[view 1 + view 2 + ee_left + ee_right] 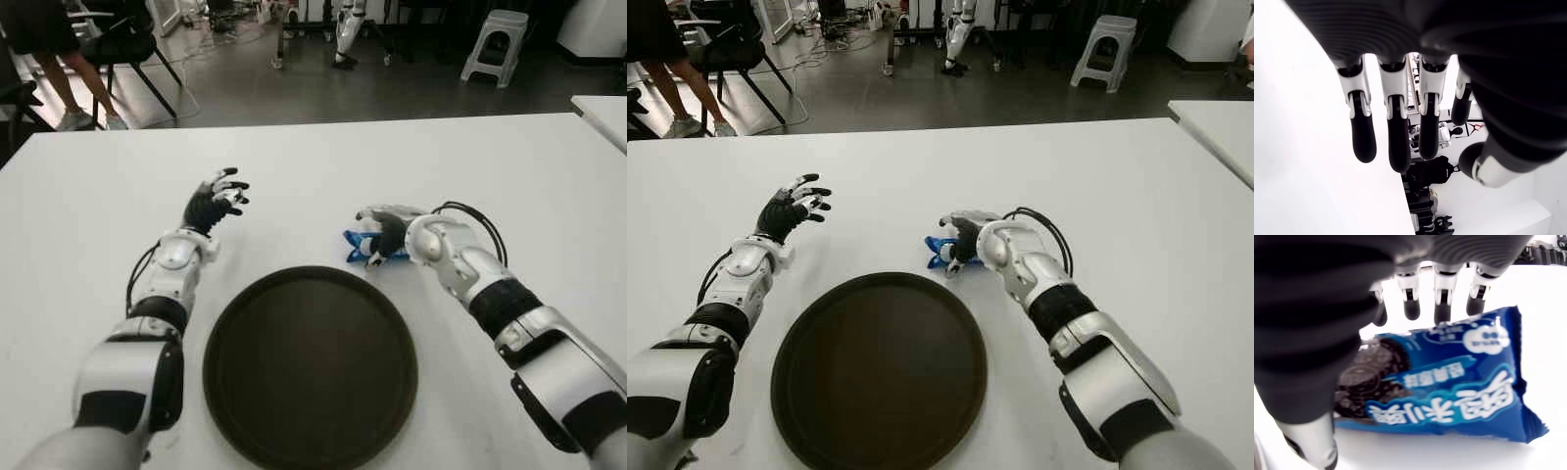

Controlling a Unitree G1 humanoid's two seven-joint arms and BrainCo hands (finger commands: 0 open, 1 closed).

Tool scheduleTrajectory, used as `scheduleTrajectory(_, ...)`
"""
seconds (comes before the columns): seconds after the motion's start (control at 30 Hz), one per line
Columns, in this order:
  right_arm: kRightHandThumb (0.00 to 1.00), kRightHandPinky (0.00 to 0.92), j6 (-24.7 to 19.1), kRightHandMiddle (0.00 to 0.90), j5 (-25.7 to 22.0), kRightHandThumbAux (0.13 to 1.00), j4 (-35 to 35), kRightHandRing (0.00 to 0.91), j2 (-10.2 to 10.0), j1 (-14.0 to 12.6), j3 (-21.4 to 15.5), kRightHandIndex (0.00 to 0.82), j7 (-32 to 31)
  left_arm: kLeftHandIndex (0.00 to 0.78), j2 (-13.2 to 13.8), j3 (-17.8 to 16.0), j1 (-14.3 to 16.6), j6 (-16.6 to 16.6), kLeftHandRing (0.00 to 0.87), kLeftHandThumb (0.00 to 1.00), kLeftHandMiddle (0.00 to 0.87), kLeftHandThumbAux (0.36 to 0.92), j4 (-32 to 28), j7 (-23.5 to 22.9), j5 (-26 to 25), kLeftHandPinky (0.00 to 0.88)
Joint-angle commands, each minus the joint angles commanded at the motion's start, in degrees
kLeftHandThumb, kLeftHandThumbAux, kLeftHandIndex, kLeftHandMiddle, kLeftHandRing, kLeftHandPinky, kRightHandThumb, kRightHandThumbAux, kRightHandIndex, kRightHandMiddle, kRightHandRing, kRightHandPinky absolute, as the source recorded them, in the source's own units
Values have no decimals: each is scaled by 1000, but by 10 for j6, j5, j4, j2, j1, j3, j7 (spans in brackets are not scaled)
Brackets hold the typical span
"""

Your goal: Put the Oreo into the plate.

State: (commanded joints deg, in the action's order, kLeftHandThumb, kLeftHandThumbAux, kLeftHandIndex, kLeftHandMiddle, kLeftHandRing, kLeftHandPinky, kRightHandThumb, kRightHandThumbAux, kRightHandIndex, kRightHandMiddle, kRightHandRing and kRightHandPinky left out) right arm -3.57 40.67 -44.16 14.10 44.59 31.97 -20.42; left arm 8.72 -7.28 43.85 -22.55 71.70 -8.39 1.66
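Observation:
A blue Oreo packet (pixel 1449 382) lies on the white table (pixel 509 176) just beyond the right part of the round dark plate (pixel 294 372). My right hand (pixel 380 235) hovers over the packet, so only its blue left end (pixel 353 247) shows in the eye views. In the right wrist view the fingers (pixel 1442 308) reach straight past the packet's far edge and the thumb (pixel 1312 440) sits at its near corner, not clamped. My left hand (pixel 220 196) shows beyond the plate's left side, its fingers (pixel 1393 142) spread with nothing in them.
Another white table's corner (pixel 602 108) shows at the far right. Past the table's far edge are a person's legs by a chair (pixel 69 93), a white stool (pixel 495 44) and robot feet on the floor (pixel 345 44).

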Motion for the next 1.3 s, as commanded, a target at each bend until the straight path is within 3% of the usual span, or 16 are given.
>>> scheduleTrajectory(0.37,0,62,12,90,1,788,-8,77,3,11,4,59,-23,163,3,4,1,2,352,208,306,645,0,3,6,395)
scheduleTrajectory(1.3,0,55,25,101,5,804,5,85,12,4,6,66,-19,159,1,2,2,8,350,216,297,676,-3,5,0,409)
